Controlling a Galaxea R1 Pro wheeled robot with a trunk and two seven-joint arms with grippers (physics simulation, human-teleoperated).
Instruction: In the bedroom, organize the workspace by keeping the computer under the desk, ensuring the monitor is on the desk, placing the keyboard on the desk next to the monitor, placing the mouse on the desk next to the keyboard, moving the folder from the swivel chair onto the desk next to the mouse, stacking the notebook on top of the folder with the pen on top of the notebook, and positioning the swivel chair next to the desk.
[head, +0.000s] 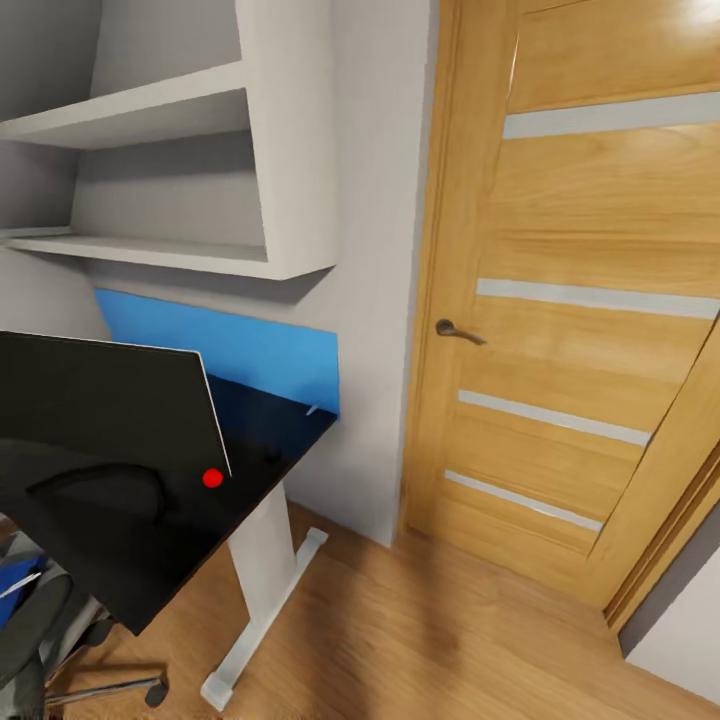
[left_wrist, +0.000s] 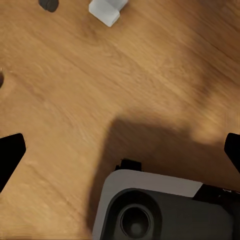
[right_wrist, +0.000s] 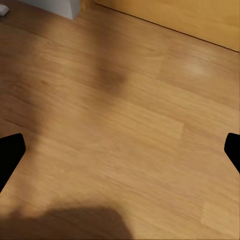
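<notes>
The black-topped desk with its white leg and blue back panel stands at the left. The black monitor stands on it, a red dot at its lower corner. A thin white stick, likely the pen, lies on the blue item on the chair seat. The grey swivel chair is tucked at the desk's near edge, and a blue flat item lies on its seat. My left gripper and right gripper both hang open over bare wood floor, holding nothing.
A closed wooden door with a lever handle fills the right side. White wall shelves hang above the desk. The desk's white foot and my own base show in the left wrist view.
</notes>
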